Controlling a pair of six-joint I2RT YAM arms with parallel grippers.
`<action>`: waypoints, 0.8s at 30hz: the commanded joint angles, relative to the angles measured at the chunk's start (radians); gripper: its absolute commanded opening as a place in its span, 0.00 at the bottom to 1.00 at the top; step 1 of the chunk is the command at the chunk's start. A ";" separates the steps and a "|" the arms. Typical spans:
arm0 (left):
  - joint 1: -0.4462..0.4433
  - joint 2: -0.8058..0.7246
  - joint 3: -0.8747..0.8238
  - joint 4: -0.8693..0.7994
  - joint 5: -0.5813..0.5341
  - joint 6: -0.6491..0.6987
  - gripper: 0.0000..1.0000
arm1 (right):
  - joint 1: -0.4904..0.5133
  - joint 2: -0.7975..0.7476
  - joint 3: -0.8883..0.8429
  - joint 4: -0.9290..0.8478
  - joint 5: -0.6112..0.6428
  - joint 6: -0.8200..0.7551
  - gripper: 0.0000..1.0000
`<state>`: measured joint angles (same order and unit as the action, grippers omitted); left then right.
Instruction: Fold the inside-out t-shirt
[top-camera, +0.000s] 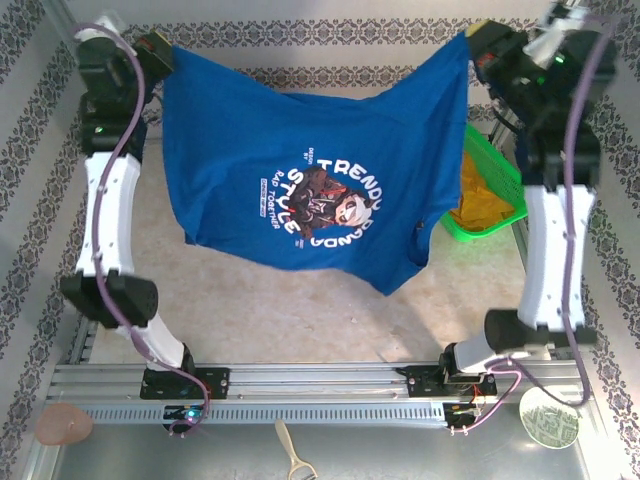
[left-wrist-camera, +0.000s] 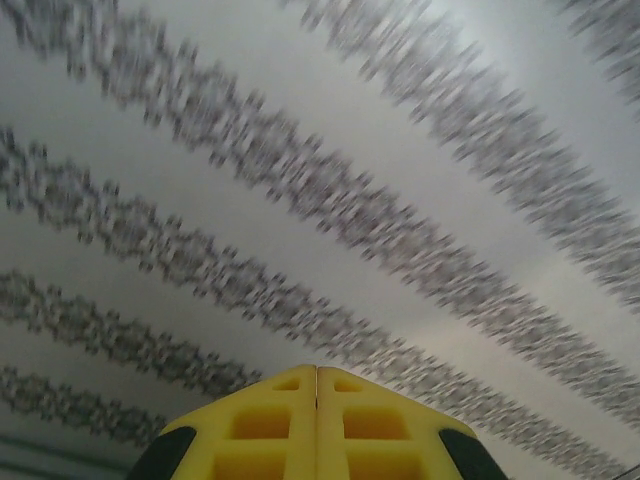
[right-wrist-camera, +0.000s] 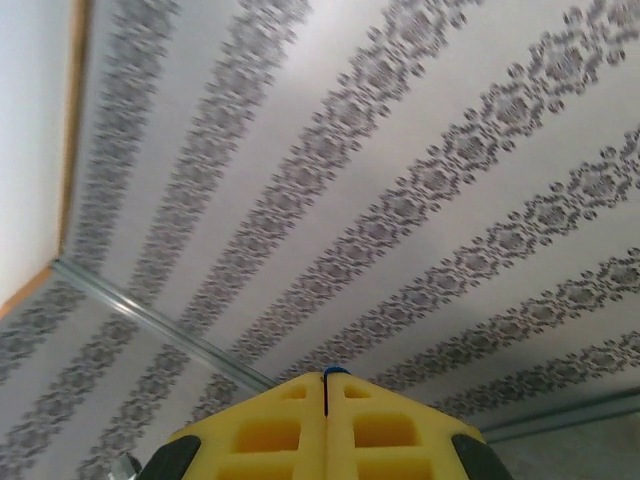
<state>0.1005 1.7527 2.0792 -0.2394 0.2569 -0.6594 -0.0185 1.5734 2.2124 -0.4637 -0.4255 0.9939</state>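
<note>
The t-shirt (top-camera: 300, 160), royal blue with a white and dark print (top-camera: 325, 205), hangs spread in the air between the two arms, its lower edge sagging toward the table. My left gripper (top-camera: 160, 50) pinches its upper left corner and my right gripper (top-camera: 480, 45) pinches its upper right corner. In the left wrist view the yellow fingers (left-wrist-camera: 317, 368) are pressed together, with no cloth showing past the tips. In the right wrist view the yellow fingers (right-wrist-camera: 325, 375) are shut with a sliver of blue cloth (right-wrist-camera: 336, 371) at the tips.
A green basket (top-camera: 503, 175) holding an orange-yellow garment (top-camera: 480, 205) stands at the right, partly behind the shirt's edge. Patterned walls (top-camera: 30, 150) enclose the beige table (top-camera: 260, 310). A metal rail (top-camera: 320, 380) runs along the near edge.
</note>
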 joint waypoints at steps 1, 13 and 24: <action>0.018 0.117 0.196 -0.051 0.068 -0.011 0.00 | 0.018 0.126 0.169 0.034 0.019 -0.021 0.00; 0.079 0.394 0.761 -0.169 0.134 -0.177 0.00 | 0.044 0.335 0.564 0.002 0.020 0.063 0.00; 0.078 -0.122 -0.201 0.031 0.257 -0.066 0.00 | 0.172 -0.276 -0.499 0.247 0.095 -0.111 0.00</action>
<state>0.1780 1.7500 2.1181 -0.3340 0.4648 -0.7624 0.1215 1.4311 1.9659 -0.3454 -0.3794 0.9489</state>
